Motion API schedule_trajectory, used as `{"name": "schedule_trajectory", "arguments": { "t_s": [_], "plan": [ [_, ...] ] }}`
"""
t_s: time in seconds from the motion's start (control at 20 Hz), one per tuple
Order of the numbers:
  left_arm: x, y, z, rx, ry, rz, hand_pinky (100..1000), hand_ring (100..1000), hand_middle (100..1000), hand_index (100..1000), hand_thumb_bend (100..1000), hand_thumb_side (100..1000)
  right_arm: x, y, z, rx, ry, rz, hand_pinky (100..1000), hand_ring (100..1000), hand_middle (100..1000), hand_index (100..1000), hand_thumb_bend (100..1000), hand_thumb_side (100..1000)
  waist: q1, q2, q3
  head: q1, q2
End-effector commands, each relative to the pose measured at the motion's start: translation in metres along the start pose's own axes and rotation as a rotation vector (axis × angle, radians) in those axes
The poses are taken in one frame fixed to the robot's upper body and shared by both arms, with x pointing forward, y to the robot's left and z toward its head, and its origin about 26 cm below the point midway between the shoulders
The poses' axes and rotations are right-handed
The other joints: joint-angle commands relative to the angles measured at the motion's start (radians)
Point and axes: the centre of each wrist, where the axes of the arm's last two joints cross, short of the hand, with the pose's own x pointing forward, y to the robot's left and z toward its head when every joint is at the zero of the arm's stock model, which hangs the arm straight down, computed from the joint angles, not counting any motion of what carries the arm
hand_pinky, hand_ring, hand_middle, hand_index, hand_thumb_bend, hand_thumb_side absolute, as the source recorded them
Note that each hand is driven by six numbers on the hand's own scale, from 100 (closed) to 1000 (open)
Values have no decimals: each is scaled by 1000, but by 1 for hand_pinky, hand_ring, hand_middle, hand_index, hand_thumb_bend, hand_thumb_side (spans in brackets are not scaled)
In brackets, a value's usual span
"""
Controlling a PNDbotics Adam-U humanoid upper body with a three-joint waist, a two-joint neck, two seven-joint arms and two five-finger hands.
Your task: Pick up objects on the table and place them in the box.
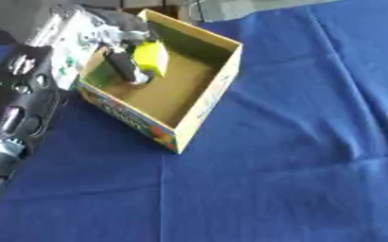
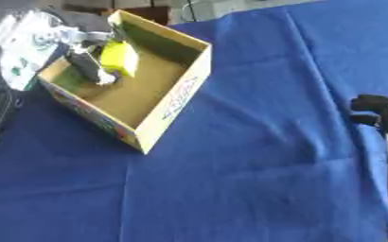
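Left eye view. A cardboard box (image 1: 199,101), open at the top, sits askew on the desk, which is covered by a blue cloth (image 1: 288,156). The box lies in the upper left part of the view, one corner toward the camera, with printed colours on its outer walls. The left arm (image 1: 19,101), black with silver joints, comes in along the left edge and reaches over the box's far-left wall. The left hand (image 1: 119,52) is inside the box, with fingers curled round a yellow block (image 1: 152,56). The block is held above the brown floor of the box, near the far-left corner. One dark finger (image 1: 124,68) points down beside the block, its tip close to the floor. At the right edge only dark fingertips show.

Right eye view. Same box, same hold on the yellow block. The right hand (image 2: 378,111) shows at the right edge, well apart from the box, dark fingers well above the cloth. Whether those fingers are straight or curled cannot be told. The cloth lies in creases between box and right hand.
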Motion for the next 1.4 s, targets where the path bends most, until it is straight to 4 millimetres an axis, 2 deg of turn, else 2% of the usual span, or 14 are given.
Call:
{"name": "schedule_trajectory", "arguments": {
  "t_s": [0.05,0.1,0.35,0.5,0.55,0.6,0.65,0.75,0.85,0.9,0.95,1.2,1.35,1.4],
  "plan": [
    [-4,3,1,-9,10,4,244,472,508,728,100,238,4,-7,-6,-7,-39,11,679,763,608,742,100,912,-5,-17,-1,5,-13],
    [-5,1,0,-19,6,7,260,485,516,734,100,239,4,-7,-6,-9,-45,9,679,763,608,742,100,911,-5,-16,-2,5,-14],
    [-4,-3,-3,-45,6,-29,356,636,623,842,100,470,4,-7,-6,-22,-58,1,681,763,607,742,100,910,-5,-13,-6,7,-18],
    [-4,-4,-3,-42,8,-45,439,739,748,913,111,562,4,-7,-6,-27,-56,1,682,763,607,742,100,908,-5,-12,-7,8,-20],
    [-4,-4,-3,-35,7,-53,495,779,781,936,148,598,4,-6,-6,-27,-54,1,681,763,607,741,100,908,-5,-12,-7,8,-20],
    [-3,-3,-2,-27,4,-63,604,852,840,974,201,638,3,-6,-6,-27,-51,1,681,764,606,740,100,906,-5,-12,-7,8,-21],
    [-3,-1,-1,-18,3,-75,668,890,879,1000,207,671,3,-6,-6,-27,-48,2,681,764,606,740,100,900,-5,-12,-6,8,-21],
    [-2,3,1,-2,9,-99,753,935,927,1000,274,677,3,-6,-5,-28,-44,2,681,764,606,740,100,907,-5,-12,-5,8,-20],
    [-1,8,5,26,33,-124,798,961,955,1000,378,699,3,-6,-5,-28,-41,3,681,764,606,740,100,906,-6,-13,-4,8,-20],
    [-1,9,6,35,45,-134,798,961,955,1000,378,699,3,-6,-5,-29,-41,4,681,764,606,740,100,906,-6,-14,-4,8,-20],
    [-2,10,7,40,60,-146,820,976,968,1000,496,741,3,-6,-5,-29,-41,4,682,764,606,740,100,906,-6,-15,-4,8,-20],
    [-3,12,11,63,113,-187,851,998,985,1000,684,874,3,-7,-5,-30,-42,4,682,763,606,740,100,904,-7,-22,-2,8,-17],
    [-3,16,14,112,112,-176,837,989,979,1000,610,862,3,-7,-4,-32,-37,2,682,764,605,740,100,904,-9,-27,1,6,-15],
    [-3,19,17,140,107,-167,837,988,978,1000,455,1000,3,-7,-4,-33,-36,2,682,764,605,740,100,935,-10,-29,3,5,-12]
  ]
}}
